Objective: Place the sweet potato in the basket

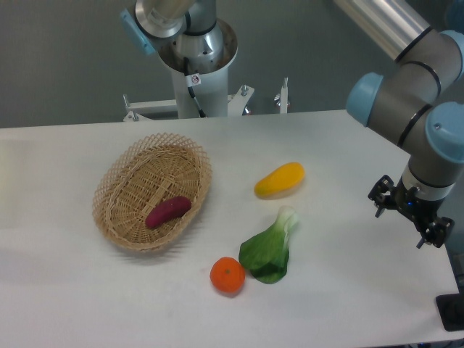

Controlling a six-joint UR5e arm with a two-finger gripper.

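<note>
We find the sweet potato [168,212] lying inside the basket [116,177], on its woven floor toward the near right wall, tilted with one end a little higher. As we judge it, the placing is done. Our hand [411,220] hangs at the far right edge of the surface [348,304], well apart from the basket, with its fingers spread and nothing between them.

What could go wrong now is mostly our own doing. The potato rests near the low flared rim, so a knock to the basket could roll it toward that wall, though the wall looks high enough to keep it in. If we bring the arm back across the surface at a low height, it may sweep the yellow fruit [280,180], the leafy green [269,250] or the orange [228,275], which sit between the hand and the basket; the orange is round and would roll freely, perhaps into the basket's side. The hand is also close to the surface's right edge, so a careless downward move there could strike the edge. We judge the safest course is to lift clear.
</note>
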